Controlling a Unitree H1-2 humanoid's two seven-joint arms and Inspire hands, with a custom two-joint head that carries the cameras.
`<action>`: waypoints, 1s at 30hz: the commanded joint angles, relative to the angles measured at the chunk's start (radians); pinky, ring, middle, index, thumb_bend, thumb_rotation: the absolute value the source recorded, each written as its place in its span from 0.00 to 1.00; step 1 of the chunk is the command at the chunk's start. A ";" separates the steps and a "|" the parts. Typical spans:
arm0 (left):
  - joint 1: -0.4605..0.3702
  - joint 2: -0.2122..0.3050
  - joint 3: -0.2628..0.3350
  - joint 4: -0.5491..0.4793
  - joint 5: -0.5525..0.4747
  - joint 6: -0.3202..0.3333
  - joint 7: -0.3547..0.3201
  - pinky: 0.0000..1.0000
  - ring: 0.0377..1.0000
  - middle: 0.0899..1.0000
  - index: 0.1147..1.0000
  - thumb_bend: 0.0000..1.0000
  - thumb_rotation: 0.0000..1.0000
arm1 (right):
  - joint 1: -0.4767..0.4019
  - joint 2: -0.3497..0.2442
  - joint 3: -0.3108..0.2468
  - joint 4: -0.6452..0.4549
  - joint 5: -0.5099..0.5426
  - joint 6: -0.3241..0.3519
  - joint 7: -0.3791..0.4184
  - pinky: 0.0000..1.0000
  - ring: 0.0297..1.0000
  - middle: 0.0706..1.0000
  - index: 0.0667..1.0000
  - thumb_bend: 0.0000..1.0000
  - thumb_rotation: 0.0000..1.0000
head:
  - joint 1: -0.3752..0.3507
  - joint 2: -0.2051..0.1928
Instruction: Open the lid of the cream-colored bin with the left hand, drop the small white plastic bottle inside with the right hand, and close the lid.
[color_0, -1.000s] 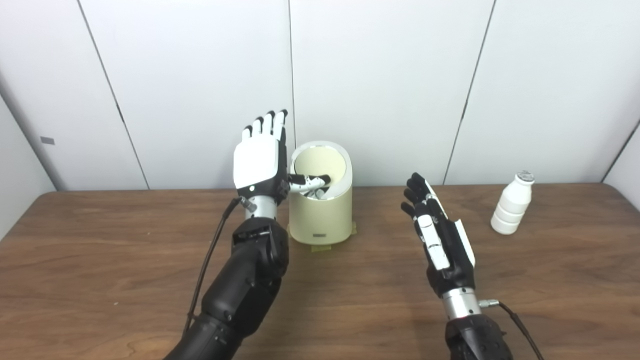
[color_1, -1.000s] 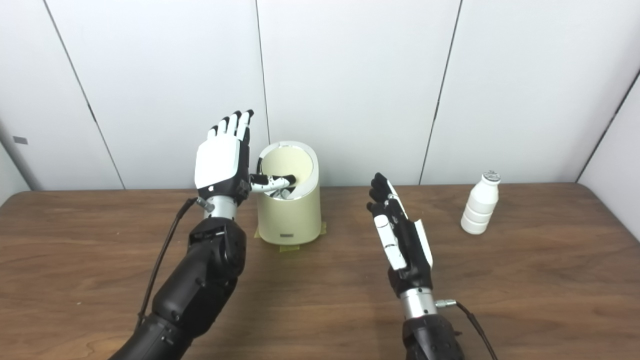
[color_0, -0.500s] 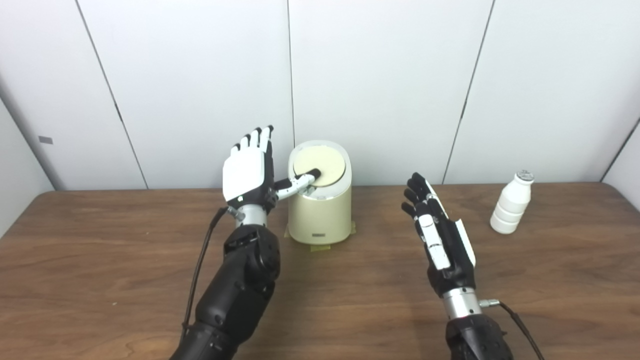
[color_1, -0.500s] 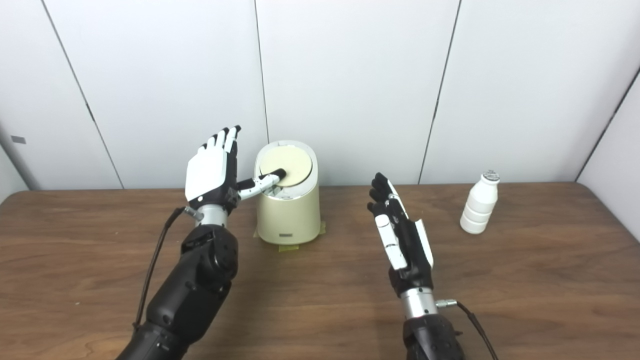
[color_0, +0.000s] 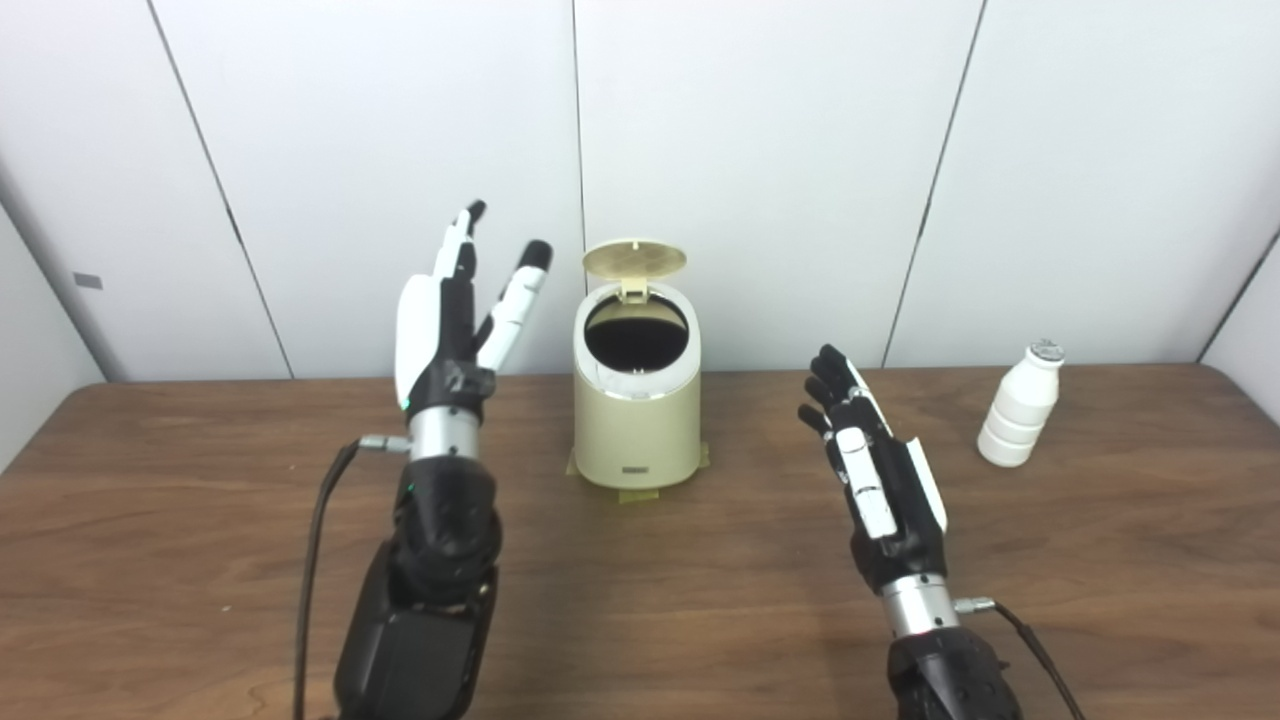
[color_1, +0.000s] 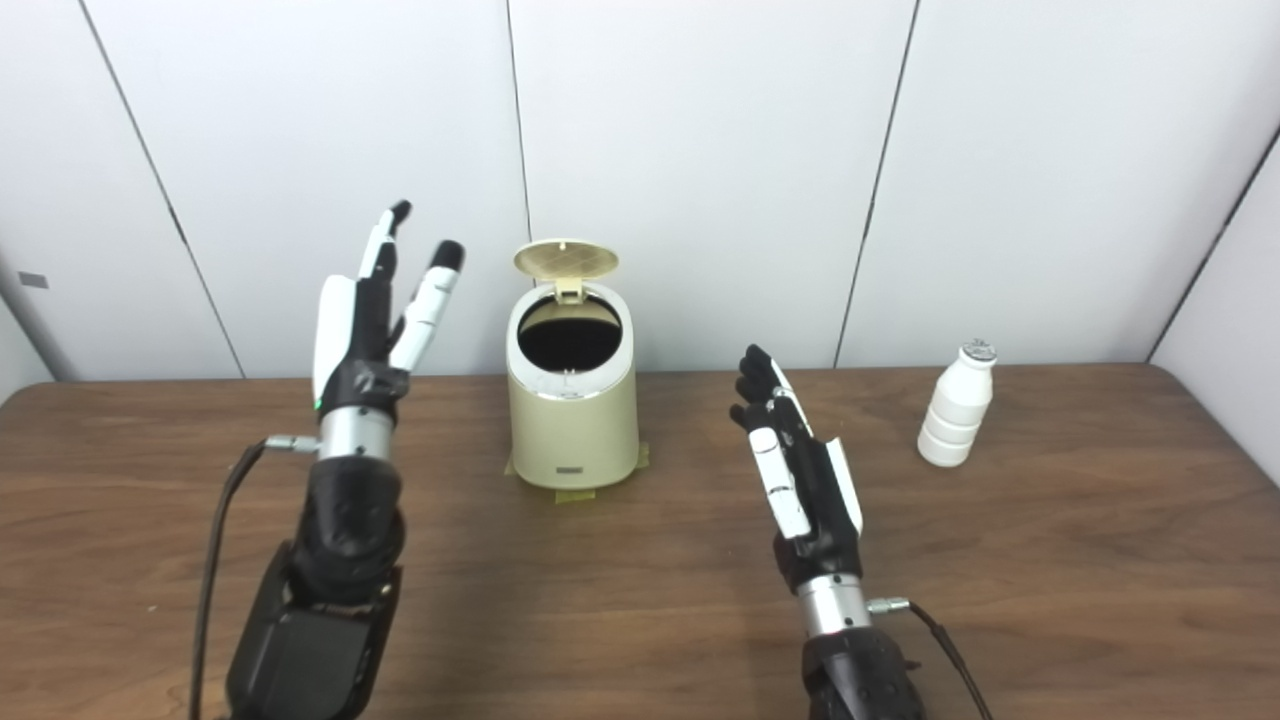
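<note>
The small white bottle stands upright on the bench, its long axis vertical and its capped neck pointing up, far to the right and near the back wall, well apart from everything else. The cream-colored bin stands upright too, near the far middle of the bench, its round mouth facing up and a little toward the near side, dark inside. Its lid is swung up and back on a hinge at the far rim, the underside facing the near side. The left hand is raised to the left of the bin, apart from it, fingers stretched upward and spread, holding nothing. The right hand hangs over the bench between bin and bottle, nearer than both, fingers extended toward the far side and loosely apart, holding nothing, touching neither. Nothing stands between the right hand and the bottle, or between it and the bin's mouth. Yellowish tape shows under the bin's base. The two views differ only in a slight sideways shift; neither reveals the bin's bottom.
</note>
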 joint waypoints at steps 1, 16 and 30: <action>0.005 -0.004 0.028 -0.068 -0.109 -0.120 -0.024 0.99 0.98 0.97 0.97 0.51 1.00 | -0.044 -0.014 -0.011 -0.013 0.015 -0.043 0.010 0.89 0.93 0.94 0.93 0.22 0.92 | -0.001 -0.001; 0.237 0.056 0.089 -0.211 -0.384 -0.166 -0.188 0.86 0.87 0.87 0.85 0.35 0.88 | -0.052 -0.025 -0.021 -0.042 0.022 -0.061 0.004 0.85 0.90 0.90 0.89 0.21 0.87 | 0.004 -0.005; 0.257 0.059 0.098 -0.146 -0.398 -0.240 -0.217 0.86 0.88 0.88 0.86 0.44 0.85 | -0.194 -0.109 -0.121 -0.204 -0.048 -0.032 -0.074 0.72 0.77 0.77 0.77 0.67 0.38 | -0.020 -0.021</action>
